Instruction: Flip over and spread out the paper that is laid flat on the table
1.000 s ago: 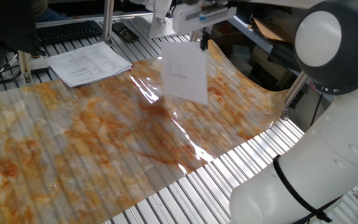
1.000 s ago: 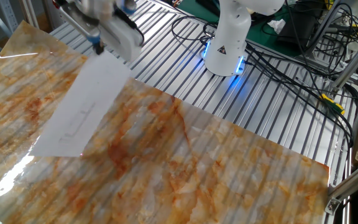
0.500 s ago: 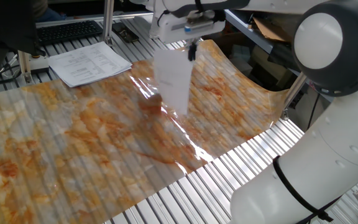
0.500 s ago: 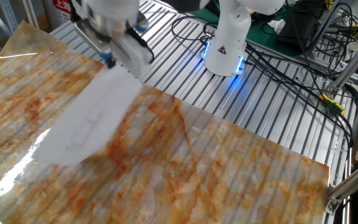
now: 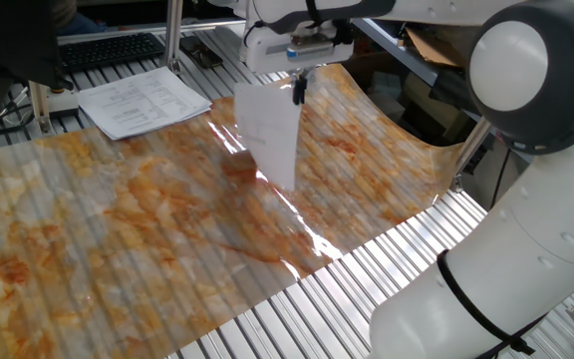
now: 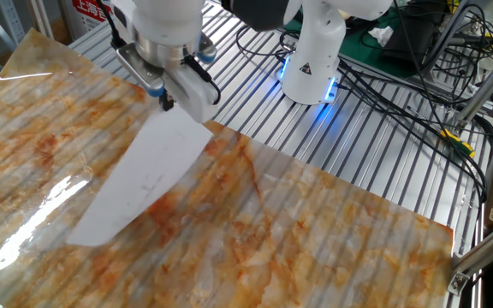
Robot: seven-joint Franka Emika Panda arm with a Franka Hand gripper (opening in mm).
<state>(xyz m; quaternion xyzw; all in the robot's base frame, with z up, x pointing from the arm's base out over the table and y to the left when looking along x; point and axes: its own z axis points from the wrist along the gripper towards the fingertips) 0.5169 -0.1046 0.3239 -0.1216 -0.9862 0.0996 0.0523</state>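
The paper (image 5: 269, 135) hangs below the end effector (image 5: 298, 88), which is closed on its top edge, lifted off the worktop (image 5: 118, 229). Risk: the sheet may slip from the thin grip, or fold and crease if lowered too steeply.

The paper (image 5: 270, 132) is thin, matt white, with faint print showing on one face in the other fixed view. The table (image 5: 387, 261) is ribbed silver metal slats under a glossy, wavy orange-and-grey marbled plastic sheet (image 6: 298, 239) that throws bright glare. The arm (image 5: 526, 150) has smooth, glossy white plastic shells.
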